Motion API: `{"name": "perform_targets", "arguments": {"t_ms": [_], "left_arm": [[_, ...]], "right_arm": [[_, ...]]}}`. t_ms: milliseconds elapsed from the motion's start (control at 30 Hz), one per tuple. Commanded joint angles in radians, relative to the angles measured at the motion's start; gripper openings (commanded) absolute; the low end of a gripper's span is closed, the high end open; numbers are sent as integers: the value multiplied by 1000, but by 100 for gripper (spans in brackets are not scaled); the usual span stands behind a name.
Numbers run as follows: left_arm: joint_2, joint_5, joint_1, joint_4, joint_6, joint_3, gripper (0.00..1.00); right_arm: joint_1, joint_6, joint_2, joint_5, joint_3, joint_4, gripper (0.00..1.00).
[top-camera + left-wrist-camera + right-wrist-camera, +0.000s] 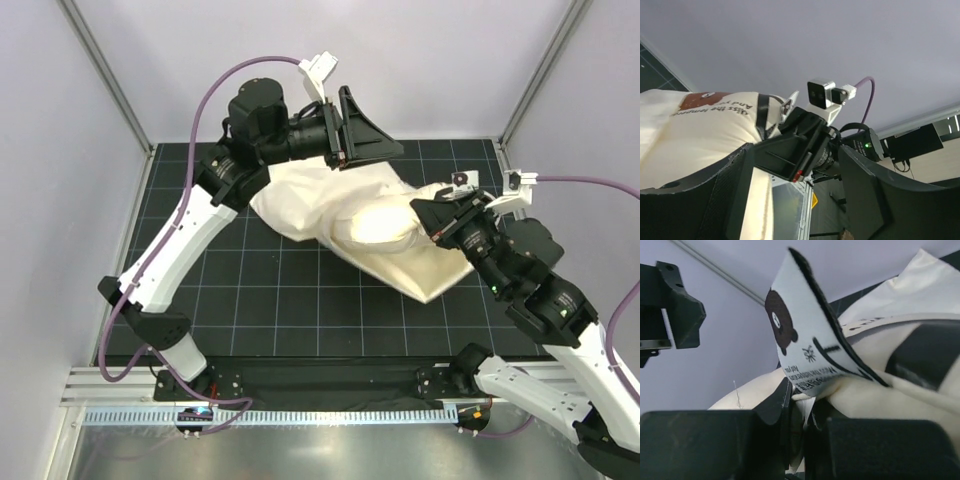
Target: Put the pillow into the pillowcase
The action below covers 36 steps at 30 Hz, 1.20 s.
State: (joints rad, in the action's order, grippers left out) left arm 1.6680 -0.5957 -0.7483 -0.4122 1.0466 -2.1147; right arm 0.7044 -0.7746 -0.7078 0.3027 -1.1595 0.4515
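The pillow (700,135) is seen as a puffy cream cushion with a brown logo (702,100) and a printed line. It lies just below the left gripper (352,132), whose fingers are spread wide with nothing between them. The right gripper (432,215) is clamped on the pillow's edge beside its white tag (795,340), which is shown best by the right wrist view. From above, wrinkled pillowcase (300,195) cloth lies under the left gripper. How much of the pillow is covered cannot be judged.
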Motion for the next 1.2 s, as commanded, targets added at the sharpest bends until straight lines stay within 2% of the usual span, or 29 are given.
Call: {"name": "perform_targets", "arguments": {"t_ms": [0, 100, 133, 200, 233, 267, 300, 333, 400, 433, 500, 533, 600, 633, 700, 800, 900, 1033, 1167], "left_arm": [[-56, -53, -6, -42, -121, -62, 73], [-114, 45, -6, -206, -256, -52, 80], [-143, 144, -6, -235, -285, -19, 82], [-224, 229, -6, -246, -338, 77, 90], [-313, 308, -6, -214, -350, 211, 93], [-367, 341, -6, -191, -349, 278, 96], [-460, 373, -6, -168, -344, 361, 98], [-512, 426, -8, -145, -336, 500, 99], [-608, 485, -19, -50, -287, 673, 99], [-699, 502, -23, -10, -266, 852, 99], [-770, 562, -46, 120, -182, 1011, 99], [-813, 586, -58, 157, -157, 1156, 99], [-841, 687, -109, 275, -99, 1272, 100], [-847, 720, -132, 314, -88, 1317, 100], [-846, 893, -213, 381, -59, 1415, 100], [-820, 1040, -288, 507, -30, 1538, 100], [-734, 1105, -330, 705, -3, 1624, 100], [-575, 1183, -384, 944, -51, 1632, 100], [-366, 1246, -407, 987, -10, 1549, 100]], "right_arm": [[-5, -25, -4, 47, -60, -148, 4], [-3, -40, -5, 93, -60, -139, 4], [-3, -41, -10, 104, -60, -139, 4], [-3, -41, -15, 133, -60, -135, 4], [-5, -38, -22, 139, -60, -137, 4], [-3, -38, -27, 153, -62, -126, 4], [-3, -40, -33, 157, -60, -120, 4], [-3, -43, -38, 162, -59, -117, 4], [-5, -49, -41, 165, -39, -128, 4], [-3, -51, -41, 165, -31, -137, 4], [-3, -60, -44, 170, -9, -158, 4], [-5, -61, -48, 170, -6, -166, 4], [-3, -69, -65, 170, -8, -171, 4], [-2, -69, -70, 167, -11, -174, 4], [-3, -78, -84, 168, -12, -181, 4], [-3, -91, -93, 167, -5, -200, 4], [-3, -98, -97, 164, -2, -209, 4], [-3, -107, -99, 150, 7, -220, 4], [-3, -112, -94, 145, 4, -221, 4]]}}
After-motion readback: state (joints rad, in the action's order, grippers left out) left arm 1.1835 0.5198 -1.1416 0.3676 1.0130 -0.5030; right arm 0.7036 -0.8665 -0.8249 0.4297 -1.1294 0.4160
